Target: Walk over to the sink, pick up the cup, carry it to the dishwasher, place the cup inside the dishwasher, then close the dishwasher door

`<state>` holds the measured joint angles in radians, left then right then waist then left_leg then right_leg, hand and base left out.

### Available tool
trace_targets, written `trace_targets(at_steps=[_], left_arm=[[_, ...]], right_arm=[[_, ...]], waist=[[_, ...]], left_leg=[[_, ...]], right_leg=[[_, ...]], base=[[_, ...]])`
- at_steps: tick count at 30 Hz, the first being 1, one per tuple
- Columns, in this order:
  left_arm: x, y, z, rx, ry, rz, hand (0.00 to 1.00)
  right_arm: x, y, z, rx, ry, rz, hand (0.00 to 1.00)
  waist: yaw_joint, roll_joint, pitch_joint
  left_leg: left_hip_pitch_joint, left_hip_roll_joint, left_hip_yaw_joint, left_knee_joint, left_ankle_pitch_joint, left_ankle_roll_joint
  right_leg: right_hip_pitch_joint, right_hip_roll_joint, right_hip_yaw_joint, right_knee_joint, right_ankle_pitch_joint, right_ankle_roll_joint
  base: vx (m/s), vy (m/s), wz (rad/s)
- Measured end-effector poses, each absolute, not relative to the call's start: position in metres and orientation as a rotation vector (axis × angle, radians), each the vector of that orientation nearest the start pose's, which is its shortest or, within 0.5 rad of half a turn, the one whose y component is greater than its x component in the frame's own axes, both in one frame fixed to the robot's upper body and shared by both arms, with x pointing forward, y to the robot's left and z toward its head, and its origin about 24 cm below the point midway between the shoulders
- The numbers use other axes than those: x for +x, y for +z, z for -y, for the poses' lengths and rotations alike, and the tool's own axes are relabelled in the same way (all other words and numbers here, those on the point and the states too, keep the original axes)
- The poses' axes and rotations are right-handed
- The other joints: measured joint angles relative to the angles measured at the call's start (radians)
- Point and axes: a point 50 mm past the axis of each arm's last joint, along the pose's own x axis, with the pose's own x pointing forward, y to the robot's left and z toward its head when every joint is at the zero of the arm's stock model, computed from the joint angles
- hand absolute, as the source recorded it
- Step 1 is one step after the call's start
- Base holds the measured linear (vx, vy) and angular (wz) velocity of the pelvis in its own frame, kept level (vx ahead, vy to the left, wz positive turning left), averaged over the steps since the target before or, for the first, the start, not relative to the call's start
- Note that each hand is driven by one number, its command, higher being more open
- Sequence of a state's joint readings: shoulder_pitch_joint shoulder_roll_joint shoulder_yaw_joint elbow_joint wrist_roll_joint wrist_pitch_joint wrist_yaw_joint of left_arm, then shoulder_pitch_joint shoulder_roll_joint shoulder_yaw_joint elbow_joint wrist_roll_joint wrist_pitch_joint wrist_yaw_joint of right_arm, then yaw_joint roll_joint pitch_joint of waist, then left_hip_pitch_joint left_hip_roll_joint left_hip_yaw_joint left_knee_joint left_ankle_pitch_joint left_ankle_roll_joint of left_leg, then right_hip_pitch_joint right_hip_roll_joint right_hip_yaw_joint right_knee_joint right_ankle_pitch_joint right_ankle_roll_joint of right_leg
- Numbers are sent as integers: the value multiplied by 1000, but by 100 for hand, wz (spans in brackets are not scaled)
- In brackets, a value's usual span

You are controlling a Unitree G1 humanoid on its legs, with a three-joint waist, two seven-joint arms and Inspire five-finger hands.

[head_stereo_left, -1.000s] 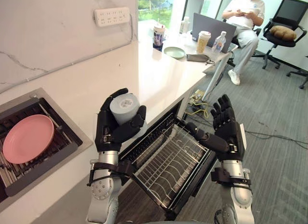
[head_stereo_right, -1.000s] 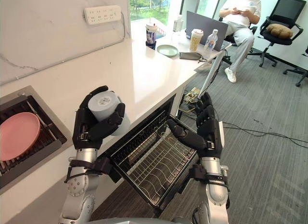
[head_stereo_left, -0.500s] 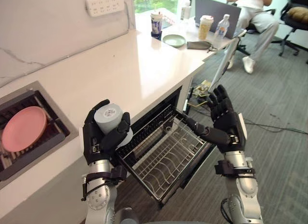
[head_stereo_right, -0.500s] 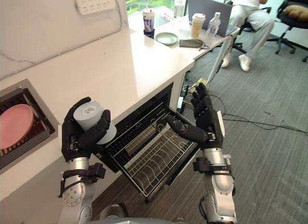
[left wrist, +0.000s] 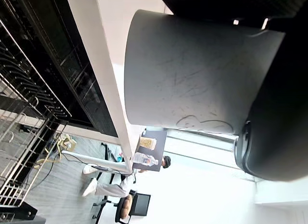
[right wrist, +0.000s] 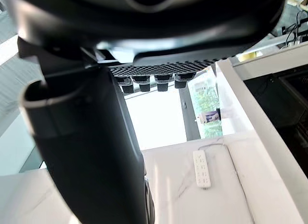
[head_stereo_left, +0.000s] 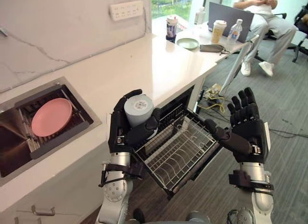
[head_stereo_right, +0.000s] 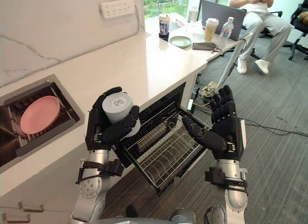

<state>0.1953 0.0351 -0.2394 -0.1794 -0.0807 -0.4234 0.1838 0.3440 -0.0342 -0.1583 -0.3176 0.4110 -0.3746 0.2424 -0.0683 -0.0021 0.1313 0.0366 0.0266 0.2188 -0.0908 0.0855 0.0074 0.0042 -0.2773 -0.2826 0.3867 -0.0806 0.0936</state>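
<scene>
- Two hands are up in front of the robot. The left hand [head_stereo_left: 126, 135] is nearest, with fingers and thumb curled round the grey cylindrical cup [head_stereo_left: 138, 111].
- The cup is held upside down, flat base upward, above the counter's edge and the inner corner of the rack. The left wrist view shows its wall [left wrist: 192, 74] clamped against the palm.
- The right hand [head_stereo_left: 248, 132] is empty, fingers straight and spread, palm turned toward the rack. We cannot tell whether its thumb touches the wire.
- Between the hands, the silver wire rack [head_stereo_left: 178, 154] is pulled out of the dark dishwasher opening [head_stereo_left: 180, 101] and looks bare. It appears to rest over the lowered dark door [head_stereo_left: 195, 170].
- We judge this to be the end of the carry, with placing about to begin.
- The next move calls for shifting the cup out over the rack, lowering it between the tines and loosening the fingers. The rack and door come after.
- Further left, the steel sink [head_stereo_left: 92, 119] holds a round pink plate [head_stereo_left: 50, 117].
- Beyond, the white stone countertop [head_stereo_left: 144, 65] runs toward a seated person [head_stereo_left: 262, 12].
</scene>
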Motion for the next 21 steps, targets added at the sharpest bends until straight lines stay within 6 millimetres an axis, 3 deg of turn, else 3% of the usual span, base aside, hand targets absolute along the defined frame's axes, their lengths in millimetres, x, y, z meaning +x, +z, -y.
trace_targets(at_steps=[4, 6, 8, 21], left_arm=[[209, 80, -125, -139, -11, 403, 0], [215, 86, -127, -141, 5, 420, 0], [218, 89, -124, -152, 8, 421, 0], [218, 74, -94, -162, -92, 317, 0]], right_arm=[[183, 89, 189, 251, 42, 453, 100], [198, 96, 169, 273, 159, 469, 100], [205, 97, 162, 270, 216, 458, 100], [208, 85, 140, 287, 357, 322, 100]], waist=[[32, -4, 2], [50, -4, 2], [50, -4, 3], [31, 8, 10]], left_leg=[[-11, -8, 9, 0, 14, -5], [-8, -7, 46, 0, 19, -5], [4, -4, 53, 3, 26, -7], [18, 52, 38, -3, 67, -46]], right_leg=[[66, 17, 6, -165, 4, 7], [96, 26, 13, -263, 27, 44], [118, 34, 14, -291, 32, 52], [148, 99, -1, -323, 13, 26]], base=[[21, -26, -3], [-17, -31, -45], [-14, -51, -18], [-71, -34, 1]])
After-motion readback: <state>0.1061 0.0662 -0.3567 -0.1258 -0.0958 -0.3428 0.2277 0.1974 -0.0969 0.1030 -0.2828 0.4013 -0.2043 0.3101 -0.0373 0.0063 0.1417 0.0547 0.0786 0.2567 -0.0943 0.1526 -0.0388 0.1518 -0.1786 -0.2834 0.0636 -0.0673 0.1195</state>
